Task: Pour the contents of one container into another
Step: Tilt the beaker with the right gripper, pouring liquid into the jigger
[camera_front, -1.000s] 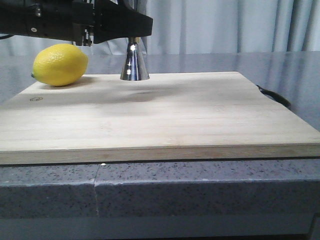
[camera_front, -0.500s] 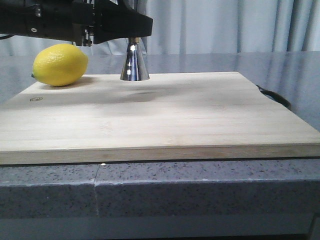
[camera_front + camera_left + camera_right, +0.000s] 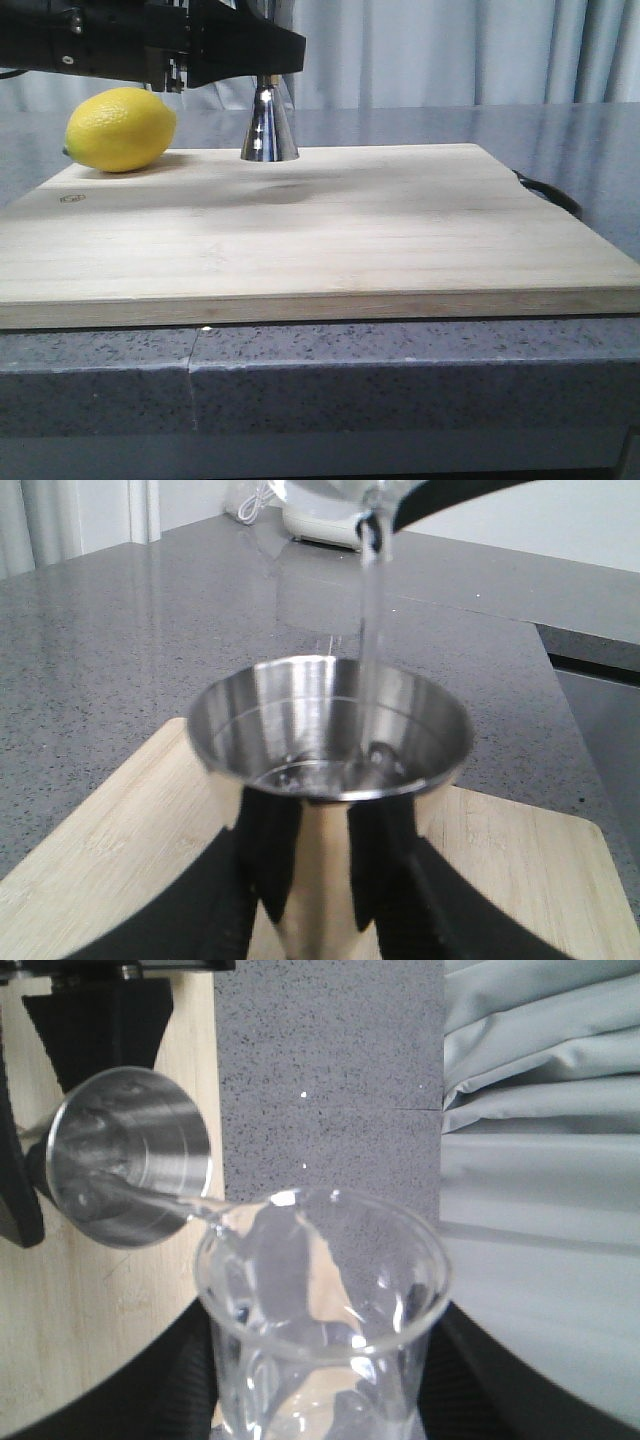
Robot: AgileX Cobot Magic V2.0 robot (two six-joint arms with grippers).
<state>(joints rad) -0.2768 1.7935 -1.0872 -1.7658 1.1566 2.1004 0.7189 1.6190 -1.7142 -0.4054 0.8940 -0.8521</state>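
The steel jigger point(image 3: 330, 730) stands upright near the back edge of the wooden board point(image 3: 330, 230), and my left gripper point(image 3: 318, 923) is shut on its narrow waist. In the front view only its lower cone point(image 3: 268, 128) shows below the black arm. The clear glass beaker point(image 3: 320, 1300) is tilted above it, my right gripper point(image 3: 320, 1405) shut on its body. A thin stream of clear liquid point(image 3: 372, 600) runs from the beaker's spout point(image 3: 375, 505) into the jigger's upper cup point(image 3: 130, 1155), where a little liquid has pooled.
A yellow lemon point(image 3: 120, 128) lies on the board's far left corner, beside the jigger. A black handle point(image 3: 548, 192) sticks out at the board's right edge. The board rests on a grey speckled counter point(image 3: 400, 370); curtains hang behind. A white appliance point(image 3: 320, 525) sits far off.
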